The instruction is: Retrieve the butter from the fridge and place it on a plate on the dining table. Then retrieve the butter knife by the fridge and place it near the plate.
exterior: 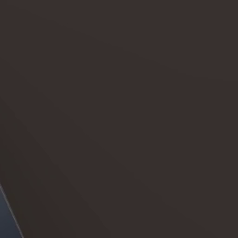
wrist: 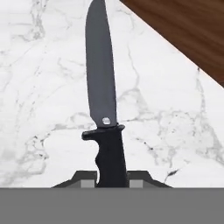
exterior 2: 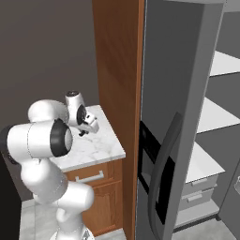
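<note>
On the marble cabinet top (wrist: pixel 48 87) beside the fridge (exterior 2: pixel 168 117), gripper (wrist: pixel 112 181) clamps tight on the knife (wrist: pixel 103 100) handle (light, rigid, slim, likely slippery).

overall look: rendered, soft flat light, no harsh glare anywhere
left base view: super dim, basically one murky dark brown surface with a faint darker band slanting to the bottom left, tiny blue-grey sliver in that corner
right base view: medium bright, the fridge (exterior 2: pixel 187 117) door is flat grey, its white shelves are the brightest bit, wall at the left stays dark
hand view: brightest by far, marble top (wrist: pixel 43 87) nearly washed out, butter knife (wrist: pixel 103 100) reads matte dark with no visible shadow
sharpness: slightly soft and blocky all round, marble veins a bit smeared
</note>
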Robot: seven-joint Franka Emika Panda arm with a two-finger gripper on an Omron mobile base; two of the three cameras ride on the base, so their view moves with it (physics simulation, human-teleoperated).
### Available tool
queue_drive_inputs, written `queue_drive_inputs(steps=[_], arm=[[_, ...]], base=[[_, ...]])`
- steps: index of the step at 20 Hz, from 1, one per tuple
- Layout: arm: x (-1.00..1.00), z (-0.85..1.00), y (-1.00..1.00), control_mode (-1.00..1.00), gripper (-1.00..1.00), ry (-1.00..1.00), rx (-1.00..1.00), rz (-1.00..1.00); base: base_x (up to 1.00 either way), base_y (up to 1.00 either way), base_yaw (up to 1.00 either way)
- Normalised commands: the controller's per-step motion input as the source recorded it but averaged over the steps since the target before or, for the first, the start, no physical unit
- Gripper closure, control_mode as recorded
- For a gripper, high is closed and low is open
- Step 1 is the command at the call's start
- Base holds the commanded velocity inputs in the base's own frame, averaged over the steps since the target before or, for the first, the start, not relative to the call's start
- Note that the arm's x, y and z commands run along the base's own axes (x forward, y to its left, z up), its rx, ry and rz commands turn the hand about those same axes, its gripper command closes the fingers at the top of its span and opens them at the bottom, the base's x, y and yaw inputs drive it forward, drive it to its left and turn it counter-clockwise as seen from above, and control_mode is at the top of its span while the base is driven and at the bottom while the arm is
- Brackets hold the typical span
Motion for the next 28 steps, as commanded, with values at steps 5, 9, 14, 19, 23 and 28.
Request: queue_drive_inputs(steps=[5, 9, 14, 19, 23, 28], arm=[[-1.0, 1.0, -0.01, -1.0, 1.0, 0.04, 0.0, 0.0], [-1.0, 1.0, 0.0, -1.0, 1.0, 0.01, 0.0, 0.0], [-0.94, 1.0, 0.0, -1.0, 1.0, 0.0, 0.01, 0.04], [-0.9, 0.73, -0.17, -1.0, 1.0, -0.02, 0.04, 0.11], [-0.62, 0.37, -0.38, -1.0, 1.0, -0.03, 0.01, 0.15], [-0.28, 0.13, -0.11, -1.0, 1.0, 0.0, -0.05, 0.06]], base=[[0.0, 0.0, 0.0], [0.0, 0.0, 0.0], [0.0, 0.0, 0.0], [0.0, 0.0, 0.0], [0.0, 0.0, 0.0], [0.0, 0.0, 0.0]])
